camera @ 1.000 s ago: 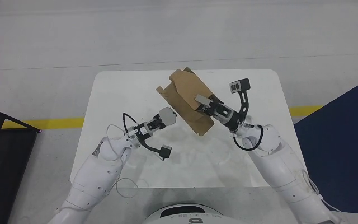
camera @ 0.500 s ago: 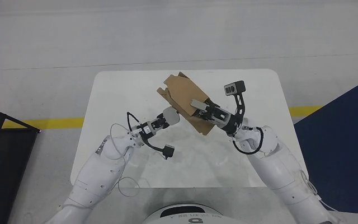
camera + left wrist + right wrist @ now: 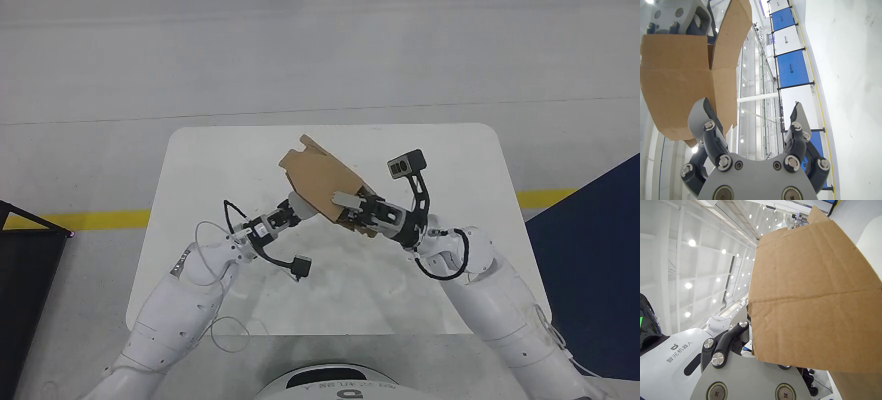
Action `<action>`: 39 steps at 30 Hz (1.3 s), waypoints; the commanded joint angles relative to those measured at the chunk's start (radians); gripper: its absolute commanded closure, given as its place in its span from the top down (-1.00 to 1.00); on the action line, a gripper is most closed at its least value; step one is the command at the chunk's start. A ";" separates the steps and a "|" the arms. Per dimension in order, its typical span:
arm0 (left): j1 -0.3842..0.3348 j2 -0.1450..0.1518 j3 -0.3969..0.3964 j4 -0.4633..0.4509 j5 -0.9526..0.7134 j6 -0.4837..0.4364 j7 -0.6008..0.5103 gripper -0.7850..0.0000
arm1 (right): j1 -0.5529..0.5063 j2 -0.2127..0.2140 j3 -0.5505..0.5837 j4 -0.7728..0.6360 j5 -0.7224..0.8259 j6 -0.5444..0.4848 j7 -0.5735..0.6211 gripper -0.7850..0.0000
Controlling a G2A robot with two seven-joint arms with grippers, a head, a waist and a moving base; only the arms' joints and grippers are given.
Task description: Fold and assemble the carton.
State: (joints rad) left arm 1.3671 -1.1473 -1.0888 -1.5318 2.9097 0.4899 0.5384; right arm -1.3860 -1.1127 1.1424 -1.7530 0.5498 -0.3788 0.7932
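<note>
Left wrist view: carton [image 3: 677, 85] sits just beside left claw [image 3: 751, 103].

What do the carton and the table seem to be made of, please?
The carton looks like brown corrugated cardboard, matte, with pressed fold creases and frayed cut edges. The table: a smooth white top, faintly scuffed; laminate or painted board, I cannot tell which.

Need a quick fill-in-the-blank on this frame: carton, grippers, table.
1. The carton is made of brown ____.
2. The left gripper is ____, with its fingers spread wide.
3. The gripper clamped on the carton belongs to the ____ arm.
4. The table is ____ in colour.
Missing words: cardboard; open; right; white.
</note>
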 commanded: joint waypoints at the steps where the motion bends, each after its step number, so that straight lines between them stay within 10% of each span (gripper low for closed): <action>1: 0.002 0.000 -0.001 -0.001 -0.009 0.005 0.000 1.00 | -0.001 -0.001 -0.002 0.000 0.015 0.006 0.011 -1.00; 18: 0.163 0.032 -0.157 0.014 -0.292 0.074 0.089 1.00 | -0.003 -0.001 0.015 0.009 0.043 0.001 0.011 -1.00; 28: 0.250 0.045 -0.235 -0.043 -0.495 0.087 0.184 1.00 | 0.032 -0.027 -0.032 0.118 0.736 0.421 0.212 -1.00; 39: 0.333 0.058 -0.295 -0.110 -0.669 0.007 0.335 1.00 | 0.070 -0.039 -0.057 0.166 0.829 0.527 0.266 -1.00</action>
State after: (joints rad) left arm 1.6921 -1.0914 -1.3769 -1.6337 2.2276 0.5034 0.8614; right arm -1.3160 -1.1517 1.0849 -1.5873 1.3788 0.1481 1.0598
